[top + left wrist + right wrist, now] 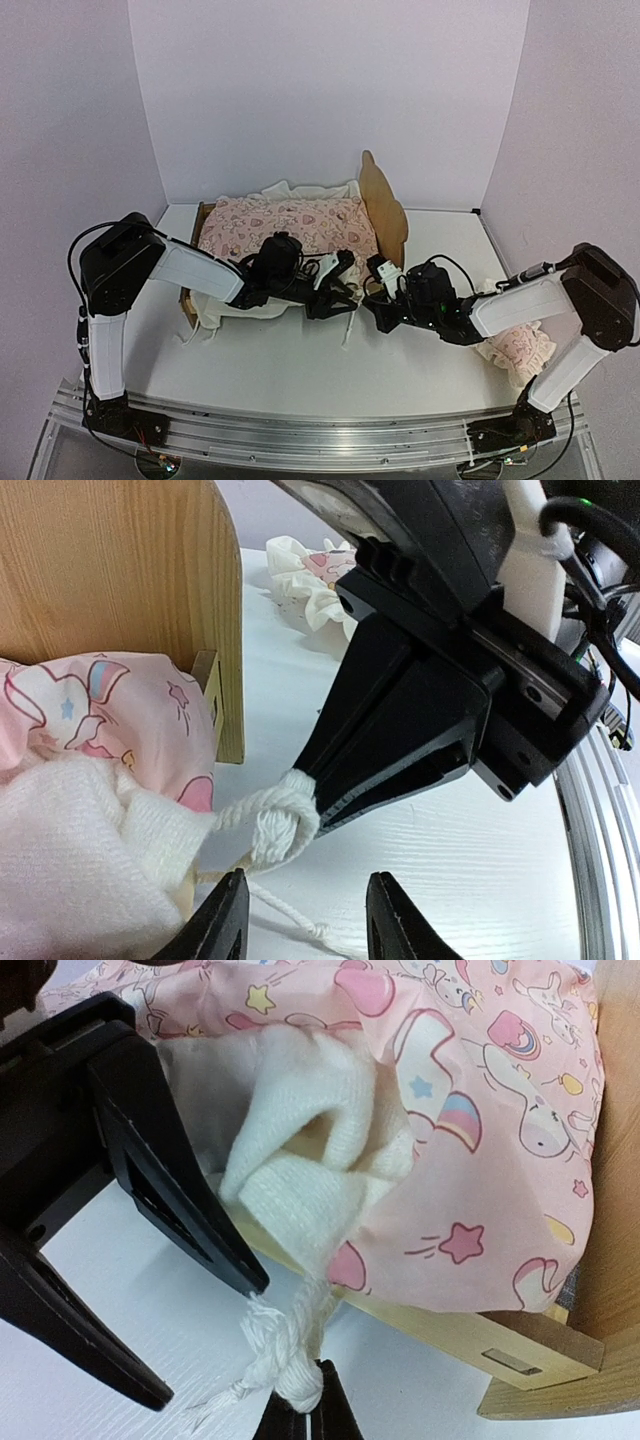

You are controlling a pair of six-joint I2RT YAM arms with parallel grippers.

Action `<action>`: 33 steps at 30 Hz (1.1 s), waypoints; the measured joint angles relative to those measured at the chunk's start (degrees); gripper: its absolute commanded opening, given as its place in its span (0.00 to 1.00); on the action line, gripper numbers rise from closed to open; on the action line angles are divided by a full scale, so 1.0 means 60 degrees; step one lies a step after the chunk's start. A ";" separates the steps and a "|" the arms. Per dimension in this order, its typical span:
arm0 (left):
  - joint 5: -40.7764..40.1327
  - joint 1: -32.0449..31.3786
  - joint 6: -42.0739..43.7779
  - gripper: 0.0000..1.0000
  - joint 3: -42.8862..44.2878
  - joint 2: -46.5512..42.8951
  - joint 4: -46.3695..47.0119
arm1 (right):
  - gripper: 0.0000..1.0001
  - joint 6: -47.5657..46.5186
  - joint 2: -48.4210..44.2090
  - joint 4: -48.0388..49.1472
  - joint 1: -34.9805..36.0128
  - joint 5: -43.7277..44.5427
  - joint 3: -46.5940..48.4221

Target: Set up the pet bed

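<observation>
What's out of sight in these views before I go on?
1. Bed base: all views, covered by the quilt and white blanket.
2. Pillow: top view, partly under the right arm.
3. Grip on the tassel: top view, too small, crowded by the left gripper; wrist views show the right gripper jaws shut on it.

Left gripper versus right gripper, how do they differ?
The right gripper is shut on the knotted white yarn tassel of the cream knitted blanket; the left gripper is open, empty. Left reaches from the foot end, right from the headboard end. Both hover beside the pale-wood pet bed.
</observation>
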 measured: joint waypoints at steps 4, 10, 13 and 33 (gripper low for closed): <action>-0.0022 0.0031 0.0243 0.32 -0.0103 -0.0034 0.0086 | 0.00 0.0288 -0.0098 -0.0548 0.0000 -0.0103 0.0103; -0.0136 0.0027 0.0265 0.38 -0.0148 -0.0044 0.0082 | 0.00 0.1261 -0.0181 -0.1817 0.0000 0.0018 0.0581; -0.0601 0.0003 -0.0512 0.47 -0.0282 -0.0212 -0.0021 | 0.00 0.1955 -0.0208 -0.2185 0.0000 0.0265 0.0778; -0.3929 -0.1193 -0.3751 0.53 -0.0771 0.1423 0.1663 | 0.00 0.3716 0.0341 -0.2089 0.0000 0.0035 0.1127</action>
